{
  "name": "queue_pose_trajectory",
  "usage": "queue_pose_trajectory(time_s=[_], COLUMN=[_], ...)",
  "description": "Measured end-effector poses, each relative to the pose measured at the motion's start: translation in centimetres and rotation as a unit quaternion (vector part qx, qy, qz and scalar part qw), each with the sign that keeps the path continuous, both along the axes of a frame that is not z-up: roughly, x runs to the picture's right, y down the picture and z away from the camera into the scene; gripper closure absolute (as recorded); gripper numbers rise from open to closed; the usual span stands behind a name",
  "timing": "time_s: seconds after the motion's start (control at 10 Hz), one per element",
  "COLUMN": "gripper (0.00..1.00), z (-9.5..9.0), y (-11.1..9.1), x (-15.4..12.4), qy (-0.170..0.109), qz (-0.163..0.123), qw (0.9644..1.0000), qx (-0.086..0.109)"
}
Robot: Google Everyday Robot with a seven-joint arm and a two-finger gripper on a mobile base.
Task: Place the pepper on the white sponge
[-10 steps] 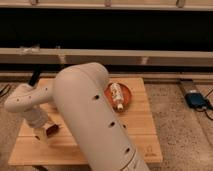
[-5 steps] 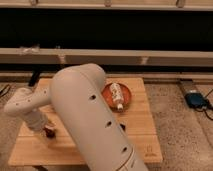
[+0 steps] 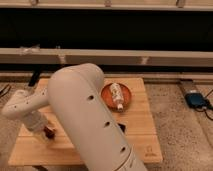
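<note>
A bulky white robot arm (image 3: pixel 85 115) reaches across a wooden table (image 3: pixel 142 125). An orange plate (image 3: pixel 128 95) carrying a bottle (image 3: pixel 116 95) sits toward the far edge. The gripper (image 3: pixel 46 129) hangs low near the left edge; whether it is apart or clamped cannot be told. A dark-red speck there is probably the pepper (image 3: pixel 49 132). The white sponge is hidden, so a misjudged release could drop the pepper onto bare wood.

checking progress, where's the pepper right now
Camera view, left front of the wooden table: the pepper sits at the gripper, well left of the orange plate.
</note>
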State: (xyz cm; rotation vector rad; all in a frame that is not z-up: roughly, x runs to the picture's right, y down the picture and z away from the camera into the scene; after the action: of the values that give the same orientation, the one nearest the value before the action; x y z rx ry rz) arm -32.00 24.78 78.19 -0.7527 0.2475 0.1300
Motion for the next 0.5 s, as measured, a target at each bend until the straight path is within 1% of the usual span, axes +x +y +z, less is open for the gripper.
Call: queue_pose_trajectory(time_s=[0.2, 0.4, 0.5], gripper=[0.67, 0.9, 0.96], z=[0.0, -0.3, -0.7], y=[0.1, -0.4, -0.9], x=[0.0, 0.5, 0.8], qy=[0.004, 0.008, 0.008], qz=[0.001, 0.012, 0.019], qw=[1.0, 0.9998, 0.9997], qx=[0.005, 0.011, 0.013])
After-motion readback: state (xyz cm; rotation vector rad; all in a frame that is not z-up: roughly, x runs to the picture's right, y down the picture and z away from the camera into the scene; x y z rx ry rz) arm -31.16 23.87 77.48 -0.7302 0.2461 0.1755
